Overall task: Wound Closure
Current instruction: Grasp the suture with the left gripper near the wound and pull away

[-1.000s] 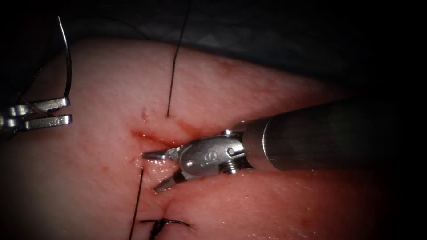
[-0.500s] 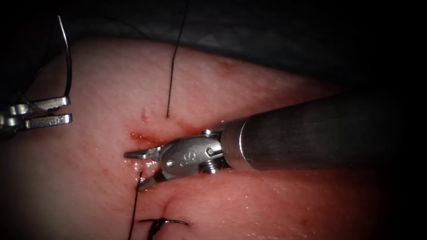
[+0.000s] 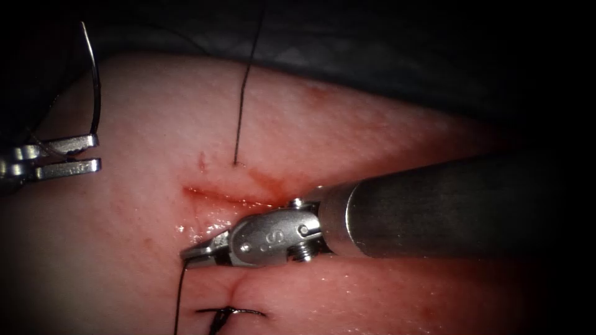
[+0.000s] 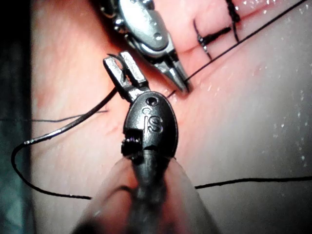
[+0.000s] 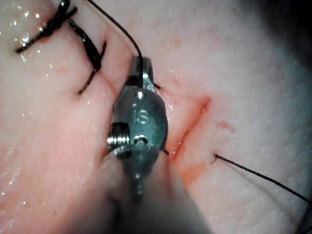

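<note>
Dark cloth lies behind the tissue, whose cut glistens with red fluid. My right tool has its fingers closed on the thread just below the cut, beside a finished stitch. My left tool, well off to the cut's left, pinches the needle near one end; it stands clear of the tissue, arcing upward. Another strand enters the tissue above the cut.
</note>
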